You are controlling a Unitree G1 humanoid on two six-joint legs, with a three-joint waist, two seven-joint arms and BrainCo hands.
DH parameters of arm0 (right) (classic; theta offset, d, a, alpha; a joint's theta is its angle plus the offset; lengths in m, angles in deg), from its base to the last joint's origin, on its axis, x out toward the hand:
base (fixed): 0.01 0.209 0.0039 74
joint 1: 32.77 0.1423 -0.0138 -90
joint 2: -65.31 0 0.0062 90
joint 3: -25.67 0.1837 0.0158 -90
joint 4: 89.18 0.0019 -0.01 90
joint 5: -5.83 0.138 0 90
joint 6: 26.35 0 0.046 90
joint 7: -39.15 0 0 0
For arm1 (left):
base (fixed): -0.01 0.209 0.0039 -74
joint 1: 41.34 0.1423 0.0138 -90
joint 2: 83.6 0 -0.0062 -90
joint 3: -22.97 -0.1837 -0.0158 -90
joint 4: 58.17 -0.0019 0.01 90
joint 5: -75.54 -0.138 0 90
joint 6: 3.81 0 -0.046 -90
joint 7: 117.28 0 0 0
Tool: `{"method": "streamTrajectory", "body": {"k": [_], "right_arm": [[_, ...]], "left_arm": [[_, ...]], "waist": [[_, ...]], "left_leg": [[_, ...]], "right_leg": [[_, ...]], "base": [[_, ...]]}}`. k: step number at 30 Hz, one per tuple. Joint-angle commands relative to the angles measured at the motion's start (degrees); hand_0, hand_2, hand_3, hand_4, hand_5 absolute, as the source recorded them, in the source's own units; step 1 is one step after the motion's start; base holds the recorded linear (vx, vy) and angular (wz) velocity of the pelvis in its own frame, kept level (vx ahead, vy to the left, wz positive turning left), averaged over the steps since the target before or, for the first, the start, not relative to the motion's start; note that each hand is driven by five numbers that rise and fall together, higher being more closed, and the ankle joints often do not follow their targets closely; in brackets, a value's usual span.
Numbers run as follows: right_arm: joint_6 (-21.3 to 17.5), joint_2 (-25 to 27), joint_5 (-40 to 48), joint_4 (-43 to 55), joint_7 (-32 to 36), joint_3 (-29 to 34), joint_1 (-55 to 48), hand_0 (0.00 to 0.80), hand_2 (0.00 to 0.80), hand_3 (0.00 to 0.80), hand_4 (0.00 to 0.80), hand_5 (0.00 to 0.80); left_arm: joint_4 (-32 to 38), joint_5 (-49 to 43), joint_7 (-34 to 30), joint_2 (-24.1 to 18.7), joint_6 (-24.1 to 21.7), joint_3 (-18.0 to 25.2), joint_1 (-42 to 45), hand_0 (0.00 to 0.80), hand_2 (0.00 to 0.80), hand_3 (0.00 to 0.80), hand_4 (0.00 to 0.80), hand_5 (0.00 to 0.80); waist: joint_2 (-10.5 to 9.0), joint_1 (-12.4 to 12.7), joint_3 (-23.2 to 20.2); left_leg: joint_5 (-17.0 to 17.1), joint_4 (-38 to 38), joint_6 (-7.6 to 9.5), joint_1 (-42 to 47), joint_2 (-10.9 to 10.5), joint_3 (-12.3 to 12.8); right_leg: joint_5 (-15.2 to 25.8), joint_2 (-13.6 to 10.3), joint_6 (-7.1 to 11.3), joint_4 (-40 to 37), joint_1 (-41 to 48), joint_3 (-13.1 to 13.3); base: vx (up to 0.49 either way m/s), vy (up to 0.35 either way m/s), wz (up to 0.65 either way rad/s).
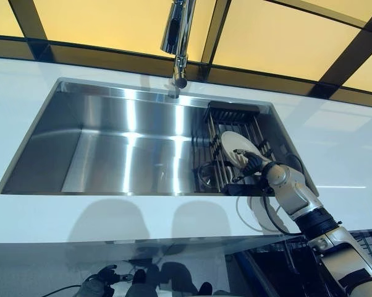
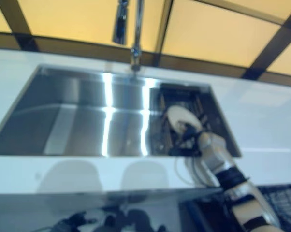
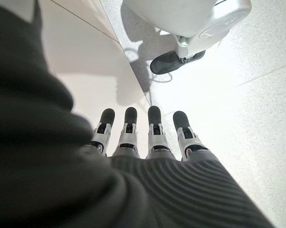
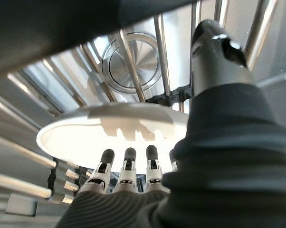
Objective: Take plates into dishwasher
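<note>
A white plate (image 1: 235,145) stands on edge in the dark wire rack (image 1: 232,117) at the right end of the steel sink (image 1: 112,142). My right hand (image 1: 257,167) reaches over the sink's front rim to the plate's near side. In the right wrist view the plate (image 4: 109,126) lies just past my straight fingers (image 4: 128,166), which cast a shadow on it, and the thumb (image 4: 214,47) stands apart beyond the plate's rim. I cannot tell whether the fingers touch it. My left hand (image 3: 143,137) hangs low over the floor, fingers straight and empty.
A chrome faucet (image 1: 177,37) stands behind the sink's middle. White counter (image 1: 50,216) surrounds the sink. A dark wire basket (image 1: 365,241) shows below the counter at the lower right. The sink drain (image 4: 128,61) lies under the rack bars.
</note>
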Motion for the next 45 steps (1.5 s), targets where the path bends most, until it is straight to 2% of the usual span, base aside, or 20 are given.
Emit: {"method": "streamTrajectory", "body": {"k": [1,11,29,33,34,35,37,41,45], "right_arm": [[1.22,0.53,-4.68,-1.20,-3.57,-0.90,3.92,0.000,0.000,0.000,0.000,0.000],[3.51,-1.28,-7.27,-2.17,-6.55,-0.42,2.78,0.000,0.000,0.000,0.000,0.000],[4.20,-1.61,-11.70,-4.31,-10.31,0.60,2.95,0.000,0.000,0.000,0.000,0.000],[3.90,-1.52,-12.36,-4.59,-11.51,0.75,2.59,0.129,0.129,0.129,0.129,0.129],[3.84,-1.49,-12.75,-4.73,-11.64,0.89,2.58,0.311,0.311,0.311,0.311,0.311],[3.81,-1.49,-12.88,-4.83,-11.72,0.97,2.56,0.408,0.408,0.408,0.408,0.408],[3.68,-1.30,-13.33,-5.15,-11.96,1.12,2.67,0.508,0.508,0.508,0.508,0.508],[3.53,-1.30,-13.78,-5.64,-12.94,1.19,2.52,0.671,0.671,0.671,0.671,0.671],[3.64,-1.23,-13.72,-5.70,-13.14,1.42,2.44,0.784,0.784,0.784,0.784,0.784]], "left_arm": [[0.81,-1.28,0.01,1.25,-0.27,-2.08,-1.21,0.000,0.000,0.000,0.000,0.000],[0.68,-1.43,0.03,1.86,-0.55,-2.38,-1.10,0.000,0.000,0.000,0.000,0.000],[1.30,-1.14,-0.33,2.05,-0.50,-2.65,-0.97,0.000,0.000,0.000,0.000,0.000],[1.10,-1.22,-0.30,2.13,-0.69,-2.62,-0.99,0.000,0.000,0.000,0.000,0.000],[1.17,-1.28,-0.38,2.11,-0.76,-2.57,-0.92,0.000,0.000,0.000,0.000,0.000],[1.21,-1.25,-0.38,2.12,-0.78,-2.59,-0.88,0.000,0.000,0.000,0.000,0.000],[1.25,-1.13,-0.39,2.19,-0.80,-2.67,-0.82,0.000,0.000,0.000,0.000,0.000],[1.23,-1.23,-0.29,2.37,-0.70,-2.67,-0.74,0.000,0.000,0.000,0.000,0.000],[1.33,-1.45,-0.47,2.35,-0.75,-2.46,-0.60,0.000,0.000,0.000,0.000,0.000]], "waist": [[1.19,2.11,-0.67],[1.61,2.17,-0.75],[1.85,2.54,-0.86],[1.79,2.50,-0.89],[1.80,2.51,-0.91],[1.81,2.52,-0.93],[1.89,2.53,-0.99],[1.83,2.58,-1.07],[1.85,2.66,-1.17]], "left_leg": [[-3.19,-0.19,4.71,1.31,-2.47,2.59],[-3.24,-0.18,4.80,1.29,-2.49,2.53],[-3.38,-0.08,5.02,1.16,-2.55,2.28],[-3.41,-0.09,5.08,1.19,-2.56,2.30],[-3.43,-0.09,5.09,1.18,-2.58,2.31],[-3.44,-0.10,5.10,1.18,-2.58,2.31],[-3.51,-0.13,5.13,1.27,-2.57,2.38],[-3.53,-0.18,5.16,1.32,-2.61,2.35],[-3.62,-0.18,5.21,1.34,-2.65,2.39]], "right_leg": [[3.17,-4.47,3.35,6.19,-3.21,1.50],[3.28,-4.77,3.42,6.34,-3.35,1.48],[3.26,-4.79,3.36,6.54,-3.50,1.52],[3.34,-4.83,3.38,6.61,-3.59,1.53],[3.37,-4.87,3.38,6.61,-3.60,1.52],[3.36,-4.88,3.39,6.61,-3.61,1.53],[3.32,-4.97,3.42,6.70,-3.64,1.47],[3.58,-5.05,3.45,6.76,-3.75,1.40],[3.63,-5.18,3.47,6.86,-3.84,1.28]], "base": [[0.000,0.000,0.00],[0.000,0.000,0.00],[0.000,0.000,0.01],[-0.002,-0.001,0.06],[-0.001,0.001,0.06],[0.000,0.003,0.05],[0.000,0.004,0.02],[0.000,0.000,0.00],[0.000,0.000,0.00]]}}
